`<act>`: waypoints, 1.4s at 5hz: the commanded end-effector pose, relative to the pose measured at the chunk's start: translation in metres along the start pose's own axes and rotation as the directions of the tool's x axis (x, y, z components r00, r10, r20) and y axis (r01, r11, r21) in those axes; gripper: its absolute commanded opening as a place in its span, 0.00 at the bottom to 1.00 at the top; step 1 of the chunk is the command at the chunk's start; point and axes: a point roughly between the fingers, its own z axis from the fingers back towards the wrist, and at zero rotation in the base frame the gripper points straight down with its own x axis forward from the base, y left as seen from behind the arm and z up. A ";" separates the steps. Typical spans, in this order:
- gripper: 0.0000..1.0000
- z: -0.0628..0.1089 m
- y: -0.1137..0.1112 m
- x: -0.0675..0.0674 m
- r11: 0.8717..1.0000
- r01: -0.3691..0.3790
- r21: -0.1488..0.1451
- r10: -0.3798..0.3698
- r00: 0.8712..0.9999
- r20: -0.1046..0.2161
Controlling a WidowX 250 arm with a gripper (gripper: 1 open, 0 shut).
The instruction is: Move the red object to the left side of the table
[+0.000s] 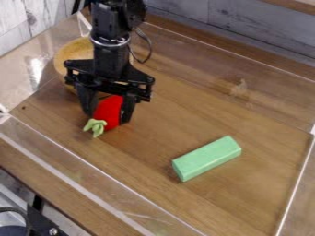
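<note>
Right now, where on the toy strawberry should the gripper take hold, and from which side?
Across the red body of the toy strawberry, from straight above, as the gripper stands now. It lies flat on the table, leafy end toward the near-left, so the rounded middle seems the fullest part for the fingers.

Around the green block the table lies bare on every side, while the arm, strawberry and wooden bowl crowd the far-left corner beyond it.
</note>
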 end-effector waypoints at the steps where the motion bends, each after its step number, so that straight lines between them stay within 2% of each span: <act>1: 0.00 0.024 -0.011 0.006 0.999 -0.027 -0.018 0.028 0.999 0.045; 2: 0.00 0.044 -0.021 0.006 0.999 -0.040 -0.035 0.041 0.999 0.026; 3: 0.00 0.069 -0.013 0.011 0.997 -0.053 -0.058 0.053 0.999 0.000; 4: 0.00 0.075 0.003 0.016 0.992 -0.111 -0.059 0.111 0.994 -0.015; 5: 1.00 0.060 0.004 0.002 0.993 -0.105 -0.055 0.104 0.994 -0.027; 6: 1.00 0.045 0.003 -0.012 0.995 -0.092 -0.048 0.091 0.995 -0.035; 7: 1.00 0.053 0.000 -0.016 0.994 -0.092 -0.060 0.091 0.995 -0.031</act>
